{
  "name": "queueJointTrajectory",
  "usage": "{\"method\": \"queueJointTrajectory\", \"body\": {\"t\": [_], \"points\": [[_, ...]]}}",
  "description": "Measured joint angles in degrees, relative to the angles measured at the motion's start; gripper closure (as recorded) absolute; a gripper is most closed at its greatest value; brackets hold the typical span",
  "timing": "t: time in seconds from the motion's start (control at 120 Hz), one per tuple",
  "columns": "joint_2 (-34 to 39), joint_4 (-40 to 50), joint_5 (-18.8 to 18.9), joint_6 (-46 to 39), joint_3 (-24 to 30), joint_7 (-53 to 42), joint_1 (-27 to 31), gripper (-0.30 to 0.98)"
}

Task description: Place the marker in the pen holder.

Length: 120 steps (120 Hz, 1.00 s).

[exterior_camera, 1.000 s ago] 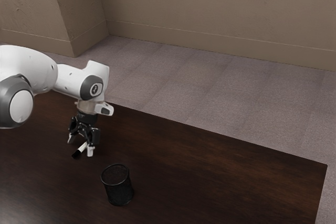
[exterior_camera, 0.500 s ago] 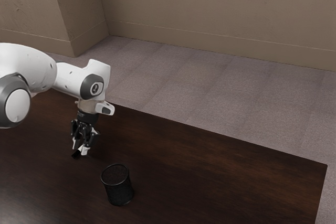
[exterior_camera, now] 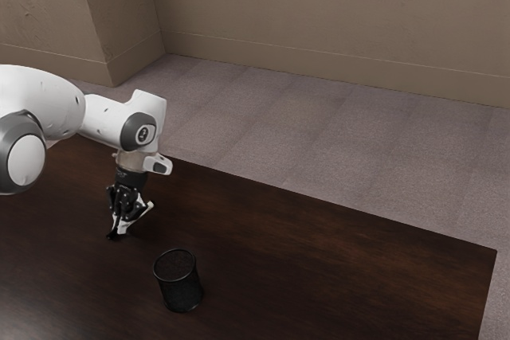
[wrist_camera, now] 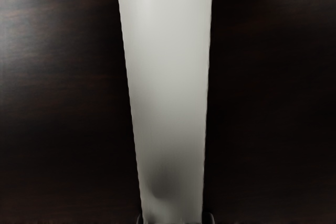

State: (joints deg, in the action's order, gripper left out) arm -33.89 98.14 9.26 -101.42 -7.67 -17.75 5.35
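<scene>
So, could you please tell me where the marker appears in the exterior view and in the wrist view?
Exterior view: the marker is left of center, slanting through the end effector, above and left of the mesh pen holder.
Wrist view: its white barrel runs down the middle, from upper to lower edge.
Shared landmark: the dark wooden tabletop.

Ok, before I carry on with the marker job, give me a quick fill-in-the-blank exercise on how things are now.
1. In the wrist view, the barrel of the marker is ____ in color.
2. The gripper is not open but ____ on the marker.
3. On the table, the pen holder stands ____, not tipped over.
4. The marker is ____ the pen holder, not inside it.

Missing words: white; shut; upright; outside.
</scene>
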Motion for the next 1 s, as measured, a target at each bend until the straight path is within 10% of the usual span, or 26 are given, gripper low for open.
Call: {"method": "queueJointTrajectory", "body": {"t": [1.0], "points": [[20.0, 1.4, 3.2, 13.7, 1.7, 2.1, -14.0, 0.79]]}}
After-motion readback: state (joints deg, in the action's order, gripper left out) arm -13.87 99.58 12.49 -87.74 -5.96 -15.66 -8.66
